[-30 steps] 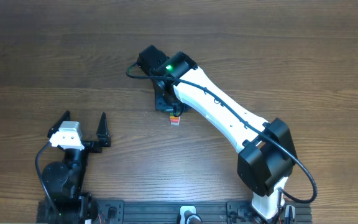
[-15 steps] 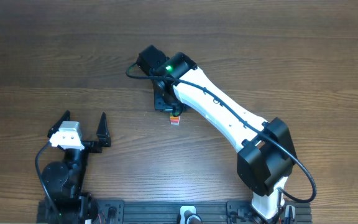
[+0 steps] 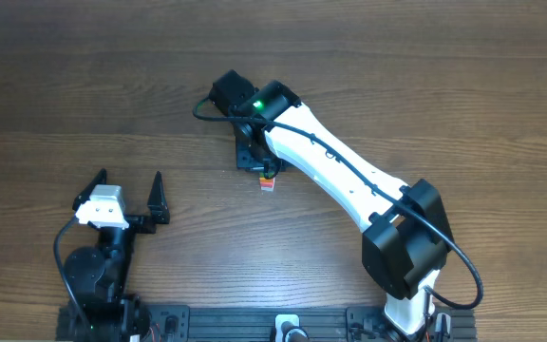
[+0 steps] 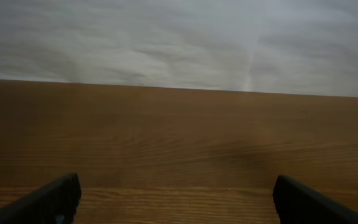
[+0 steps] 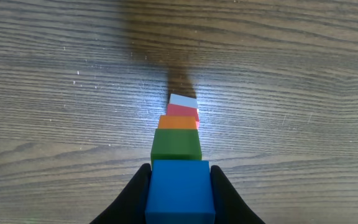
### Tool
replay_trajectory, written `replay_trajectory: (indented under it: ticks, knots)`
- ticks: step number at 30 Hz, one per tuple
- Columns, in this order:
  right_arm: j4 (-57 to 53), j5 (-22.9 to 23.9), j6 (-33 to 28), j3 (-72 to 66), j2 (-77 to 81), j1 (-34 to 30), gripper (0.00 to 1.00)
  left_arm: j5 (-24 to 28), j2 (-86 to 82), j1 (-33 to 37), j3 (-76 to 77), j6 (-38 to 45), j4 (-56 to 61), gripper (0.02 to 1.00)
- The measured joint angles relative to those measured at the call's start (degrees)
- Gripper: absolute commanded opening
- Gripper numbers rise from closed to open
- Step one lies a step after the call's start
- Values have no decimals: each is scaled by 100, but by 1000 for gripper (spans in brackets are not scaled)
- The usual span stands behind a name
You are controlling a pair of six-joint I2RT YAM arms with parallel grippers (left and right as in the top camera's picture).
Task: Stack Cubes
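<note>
Dark wood-grain tabletop (image 3: 463, 85) runs beneath both arms. Your right gripper (image 5: 180, 186) is clamped on a glossy blue cube (image 5: 180, 194), with its black fingers (image 5: 134, 194) pressed against the cube's two opposite sides. The cube sits in line over a column near the table's middle: a green cube (image 5: 176, 144), an orange cube (image 5: 178, 122), a red cube (image 5: 183, 111) and a pale white cube (image 5: 183, 100) at the base. You cannot tell whether blue touches green. Your white right arm (image 3: 340, 176) stretches diagonally from its base to the centre, wrist pointing down. Your left gripper (image 3: 129, 182) sits near its own base, well apart from the column, jaws spread wide and holding nothing.
</note>
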Motion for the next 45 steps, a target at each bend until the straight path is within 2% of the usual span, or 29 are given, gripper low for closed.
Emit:
replay_trajectory:
  ticks: [14, 29, 32, 33, 37, 44, 45]
  knots:
    - [39, 0, 11, 0, 0, 0, 91, 2, 0, 0, 0, -2, 2, 1000]
    - [125, 0, 9, -81, 2, 2, 128, 0, 0, 0, 0, -2, 2, 1000]
    - [125, -2, 13, -81, 2, 2, 229, 2, 0, 0, 0, -2, 0, 1000]
    - [125, 0, 9, -81, 2, 2, 336, 0, 0, 0, 0, -2, 2, 998]
    - [129, -24, 42, -81, 2, 2, 516, 2, 0, 0, 0, -2, 2, 1000]
    - [127, -46, 33, -87, 2, 2, 726, 2, 0, 0, 0, 0, 0, 1000]
    - [127, -46, 33, -87, 2, 2, 831, 2, 0, 0, 0, 0, 2, 1000]
